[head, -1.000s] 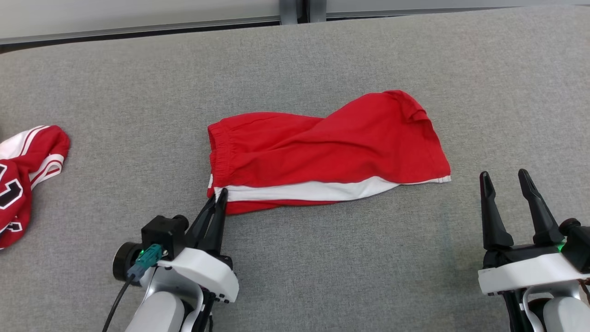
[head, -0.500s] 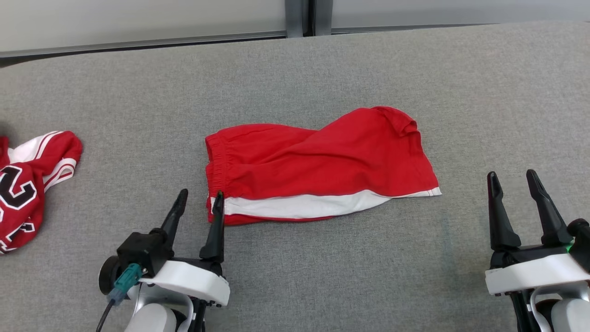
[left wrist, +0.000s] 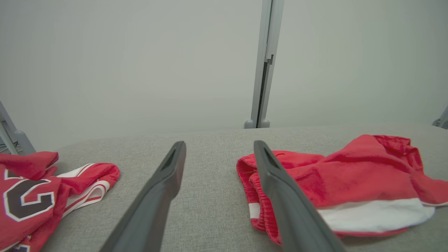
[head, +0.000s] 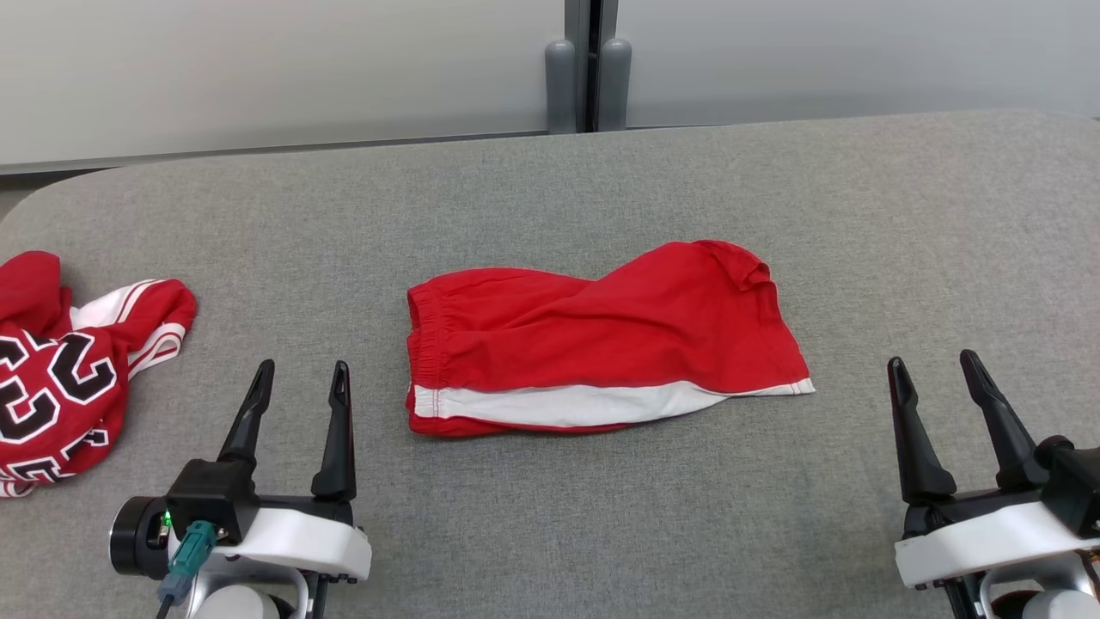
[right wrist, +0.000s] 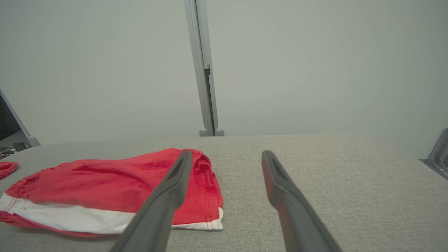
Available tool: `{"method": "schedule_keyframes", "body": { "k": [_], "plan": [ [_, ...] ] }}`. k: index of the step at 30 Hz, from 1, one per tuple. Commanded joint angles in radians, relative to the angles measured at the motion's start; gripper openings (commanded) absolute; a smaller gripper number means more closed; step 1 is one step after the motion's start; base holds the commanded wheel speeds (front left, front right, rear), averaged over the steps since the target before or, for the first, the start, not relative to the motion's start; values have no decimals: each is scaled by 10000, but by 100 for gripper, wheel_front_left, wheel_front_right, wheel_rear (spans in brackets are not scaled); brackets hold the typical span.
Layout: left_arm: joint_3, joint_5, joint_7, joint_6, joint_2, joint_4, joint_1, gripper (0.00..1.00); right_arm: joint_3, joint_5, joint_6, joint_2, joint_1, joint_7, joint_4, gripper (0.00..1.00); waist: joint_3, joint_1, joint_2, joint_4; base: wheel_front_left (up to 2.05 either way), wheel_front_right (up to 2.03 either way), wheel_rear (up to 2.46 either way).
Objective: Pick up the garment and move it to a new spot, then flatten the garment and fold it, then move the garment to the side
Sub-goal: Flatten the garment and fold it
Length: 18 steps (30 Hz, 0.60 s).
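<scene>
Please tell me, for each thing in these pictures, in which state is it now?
shorts: lying on the table, apparently folded in half, wrinkled, not held
jersey: crumpled near the table's left edge, not held
left end effector: open, empty, beside the shorts' waistband, apart from it
right end effector: open, empty, apart from the shorts
</scene>
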Motion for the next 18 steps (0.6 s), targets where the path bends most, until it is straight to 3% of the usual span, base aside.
{"method": "schedule_keyframes", "body": {
  "k": [1, 18],
  "plan": [
    [54, 71, -47, 55, 85, 56, 128, 100, 8, 2, 1, -50, 128, 59, -59, 100, -82, 0, 0, 7, 0, 0, 0],
    [20, 185, -57, 30, 69, 404, 264, 100, 108, 17, 1, -19, 204, 26, -105, 100, -227, 0, 0, -15, 0, 0, 0]
  ]
}}
